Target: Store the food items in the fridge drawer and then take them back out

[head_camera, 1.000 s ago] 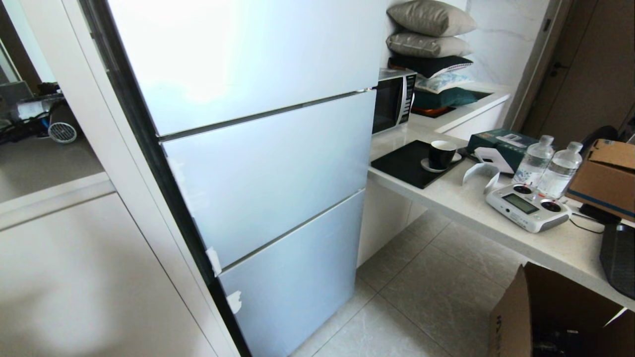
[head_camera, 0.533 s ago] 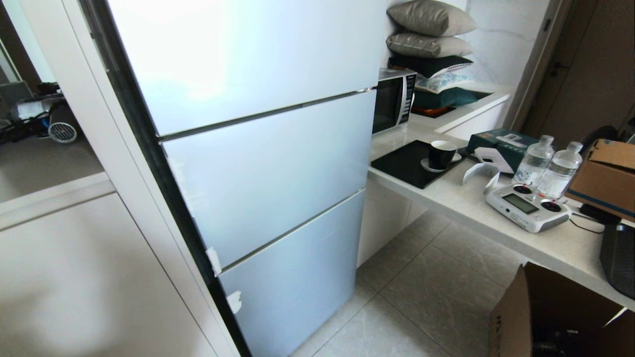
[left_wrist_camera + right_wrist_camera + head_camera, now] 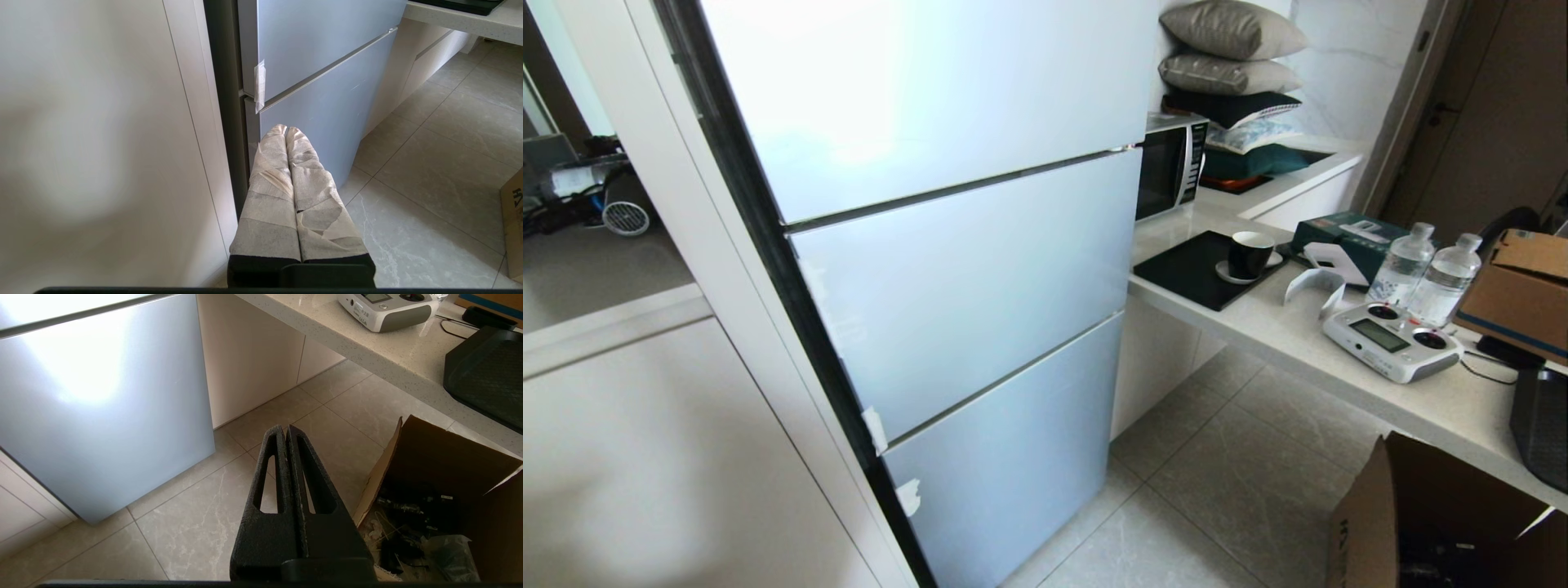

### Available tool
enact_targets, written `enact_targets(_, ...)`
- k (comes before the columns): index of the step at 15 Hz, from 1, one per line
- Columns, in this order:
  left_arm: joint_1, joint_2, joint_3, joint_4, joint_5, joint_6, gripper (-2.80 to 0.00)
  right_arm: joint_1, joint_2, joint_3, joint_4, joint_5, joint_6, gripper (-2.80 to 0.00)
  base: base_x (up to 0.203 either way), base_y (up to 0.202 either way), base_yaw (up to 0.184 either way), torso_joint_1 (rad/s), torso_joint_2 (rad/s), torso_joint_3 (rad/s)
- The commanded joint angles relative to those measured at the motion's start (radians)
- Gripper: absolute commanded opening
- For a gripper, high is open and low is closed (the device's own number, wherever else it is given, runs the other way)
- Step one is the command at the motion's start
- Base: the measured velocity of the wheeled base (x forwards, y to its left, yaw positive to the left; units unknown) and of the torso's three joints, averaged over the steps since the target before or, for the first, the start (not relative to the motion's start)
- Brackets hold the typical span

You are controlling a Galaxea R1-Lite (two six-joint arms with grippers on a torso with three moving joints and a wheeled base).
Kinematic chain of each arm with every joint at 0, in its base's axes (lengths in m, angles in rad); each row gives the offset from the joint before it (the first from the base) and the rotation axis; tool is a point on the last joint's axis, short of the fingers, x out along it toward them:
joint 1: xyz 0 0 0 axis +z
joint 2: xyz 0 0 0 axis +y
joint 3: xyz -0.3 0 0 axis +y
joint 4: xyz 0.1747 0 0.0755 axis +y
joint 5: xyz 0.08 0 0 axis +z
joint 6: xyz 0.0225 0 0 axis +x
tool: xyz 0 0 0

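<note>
Facing a closed fridge (image 3: 915, 269) of three glossy pale-blue panels stacked one above another. Middle panel taken as the fridge drawer (image 3: 968, 286) front: shut flush, long axis running across the fridge face, flat side turned out toward the robot. No handle visible on it; only the narrow seams above and below (likely the sole purchase for a pull).

Left gripper (image 3: 286, 130): tape-wrapped fingers pressed together, nothing between them, hanging low before the lowest panel (image 3: 322, 118) near the fridge's left edge. Drawer front lies up and ahead of those tips, its lower seam close above them and marked by a strip of white tape (image 3: 259, 85).

Right gripper (image 3: 284, 428): black fingers together, empty, pointing down at the tiled floor (image 3: 196, 522) beside an open cardboard box (image 3: 441, 490), off to the right of the fridge's lower corner. Drawer lies up and to its left, further away.

Judged nearer to the drawer: the left arm.

Food items: not seen in any view, whether on the counter (image 3: 1339, 351) with its black mug (image 3: 1248, 253), two water bottles (image 3: 1421, 269) and white remote controller (image 3: 1392, 341), or elsewhere. Whereabouts cannot be told.

Task judged not yet begun: drawer to be drawn straight out, square to its long axis.
</note>
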Motion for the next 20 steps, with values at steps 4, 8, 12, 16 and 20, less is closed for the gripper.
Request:
enact_targets(4,0.000,0.001,0.000,0.000,0.000,0.000,-2.80,0.000,0.002,0.000,0.001,0.000,0.000,-2.80,0.000,0.000,0.000,0.000,0.00,0.000)
enact_targets(8,0.000,0.001,-0.001,0.000,0.000,0.000,-2.80,0.000,0.002,0.000,0.001,0.000,0.000,-2.80,0.000,0.000,0.000,0.000,0.00,0.000)
enact_targets(12,0.000,0.003,-0.001,0.004,0.000,0.019,-2.80,0.000,0.002,0.000,0.001,0.000,0.000,-2.80,0.000,0.000,0.000,0.000,0.00,0.000)
enact_targets(16,0.000,0.001,-0.008,-0.005,-0.008,0.077,-2.80,0.000,0.002,0.000,0.001,0.000,0.000,-2.80,0.000,0.000,0.000,0.000,0.00,0.000)
enact_targets(20,0.000,0.118,-0.198,-0.015,-0.028,0.041,-2.80,0.000,0.002,0.000,0.001,0.000,0.000,-2.80,0.000,0.000,0.000,0.000,0.00,0.000)
